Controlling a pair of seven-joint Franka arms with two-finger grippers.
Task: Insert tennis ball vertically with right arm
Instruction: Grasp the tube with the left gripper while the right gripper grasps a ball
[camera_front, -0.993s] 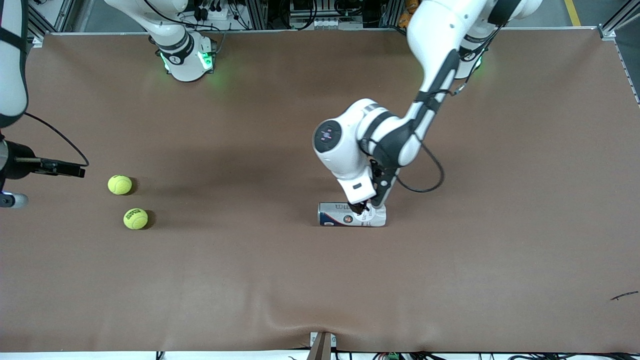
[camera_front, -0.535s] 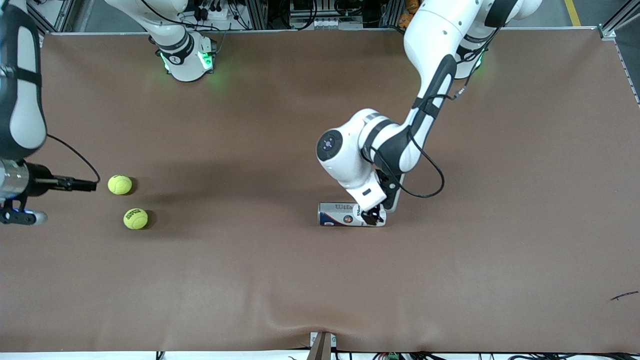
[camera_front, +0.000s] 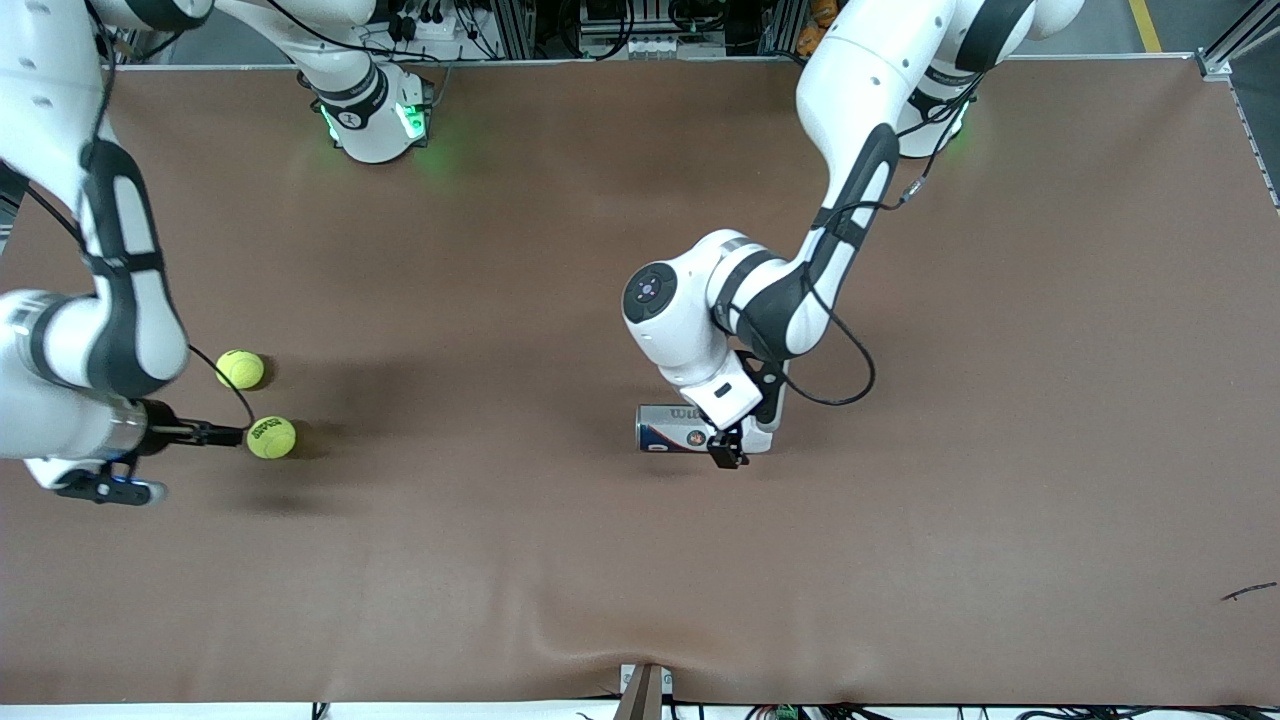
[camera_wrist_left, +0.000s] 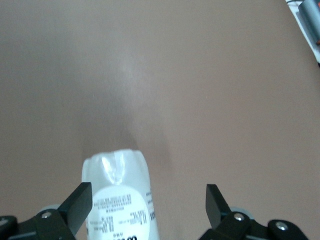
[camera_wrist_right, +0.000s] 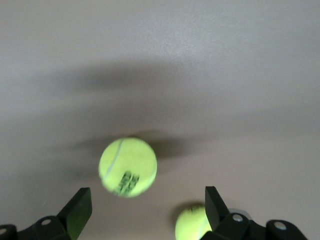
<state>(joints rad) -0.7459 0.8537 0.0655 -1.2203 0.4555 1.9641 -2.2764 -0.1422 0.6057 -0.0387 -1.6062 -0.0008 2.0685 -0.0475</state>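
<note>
A: What do we see of the balls?

B: We see two yellow-green tennis balls on the brown table (camera_front: 900, 560), both well toward the right arm's end from the can (camera_front: 672, 428). The nearer ball (camera_front: 271, 437) carries dark lettering; the farther ball (camera_front: 240, 369) lies just beside it, a little farther from the front camera.

A: And the can itself?

B: It lies on its side near the middle of the table, silver and dark blue with a white label. Its clear, rounded end (camera_wrist_left: 116, 162) points toward the left arm's end of the table.

A: Where do we put the right pincer (camera_front: 222, 435)?

B: Well above the table by the nearer ball, well away from the can toward the right arm's end. In the front view its black tips reach almost to that ball; they are too high to touch it. In the right wrist view its fingers (camera_wrist_right: 80, 207) stand spread wide, with the lettered ball ahead of them, between their lines, and nothing pinched.

A: And the left pincer (camera_front: 727, 450)?

B: It is down over the can's clear end. In the left wrist view its fingers (camera_wrist_left: 82, 200) are spread, one tip just beside the can's wall, the other well off it. We see no squeeze on the can.
</note>
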